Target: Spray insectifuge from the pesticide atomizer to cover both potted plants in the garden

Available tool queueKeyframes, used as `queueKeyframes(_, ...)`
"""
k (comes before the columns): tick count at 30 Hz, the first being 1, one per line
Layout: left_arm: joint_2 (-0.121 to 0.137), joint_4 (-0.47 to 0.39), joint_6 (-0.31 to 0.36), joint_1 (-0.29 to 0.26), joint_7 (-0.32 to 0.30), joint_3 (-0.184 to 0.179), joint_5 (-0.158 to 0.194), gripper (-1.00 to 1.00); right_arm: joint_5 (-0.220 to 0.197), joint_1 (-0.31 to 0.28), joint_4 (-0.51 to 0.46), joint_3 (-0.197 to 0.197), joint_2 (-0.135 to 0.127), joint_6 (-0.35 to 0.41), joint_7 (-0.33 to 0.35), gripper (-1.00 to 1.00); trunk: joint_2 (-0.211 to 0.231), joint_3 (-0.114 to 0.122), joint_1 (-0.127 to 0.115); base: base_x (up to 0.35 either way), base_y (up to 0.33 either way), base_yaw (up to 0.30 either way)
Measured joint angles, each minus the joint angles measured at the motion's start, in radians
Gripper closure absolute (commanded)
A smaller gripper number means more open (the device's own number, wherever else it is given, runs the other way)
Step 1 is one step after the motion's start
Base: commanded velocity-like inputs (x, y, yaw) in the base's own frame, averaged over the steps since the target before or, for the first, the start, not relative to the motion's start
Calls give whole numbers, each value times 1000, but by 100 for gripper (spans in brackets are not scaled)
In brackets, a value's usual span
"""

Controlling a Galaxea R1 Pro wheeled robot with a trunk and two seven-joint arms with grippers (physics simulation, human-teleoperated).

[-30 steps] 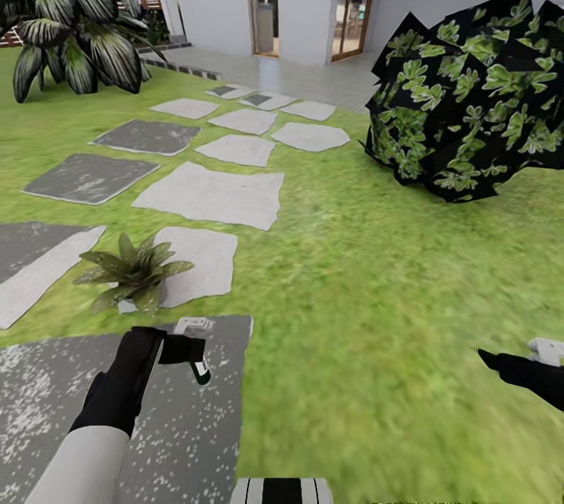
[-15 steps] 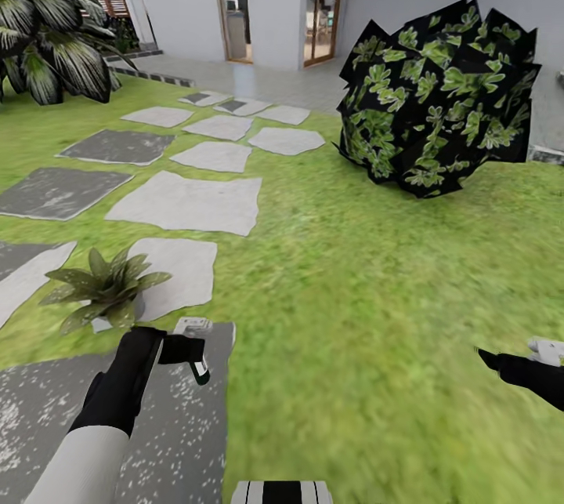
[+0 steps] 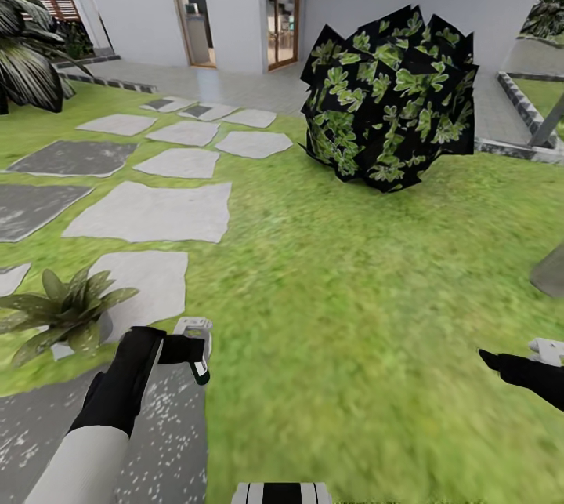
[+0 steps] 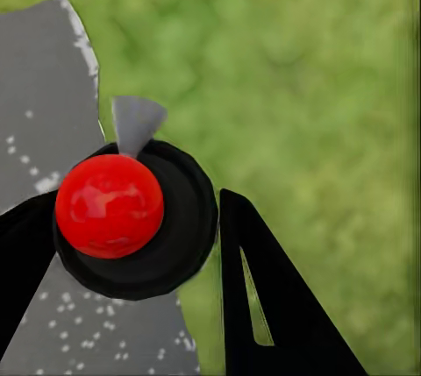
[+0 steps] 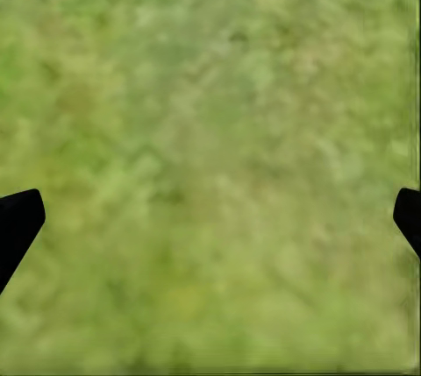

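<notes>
left gripper [image 3: 188, 349] clamps the atomizer [image 3: 193, 339], red nozzle [image 4: 110, 205] forward; right gripper [image 3: 501, 363] spread, empty. plant [image 3: 59, 312] sits beside the left arm; turn the nozzle onto its leaves before spraying.

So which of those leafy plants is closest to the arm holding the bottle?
The small green rosette, just beside the left gripper; the dark shrub and the palm stand farther.

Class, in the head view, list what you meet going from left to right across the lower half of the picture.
Small potted plant with pointed green leaves → left hand holding the dark spray bottle with red top → open green lawn → right hand.
</notes>
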Motion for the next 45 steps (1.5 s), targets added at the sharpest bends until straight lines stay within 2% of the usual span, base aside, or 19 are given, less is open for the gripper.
queueKeyframes(45, -2, 0, -2, 1, 0, -2, 0, 100, 0, 0, 0, 0, 0, 0, 0, -100, 0, 44, 0, 0, 0, -258)
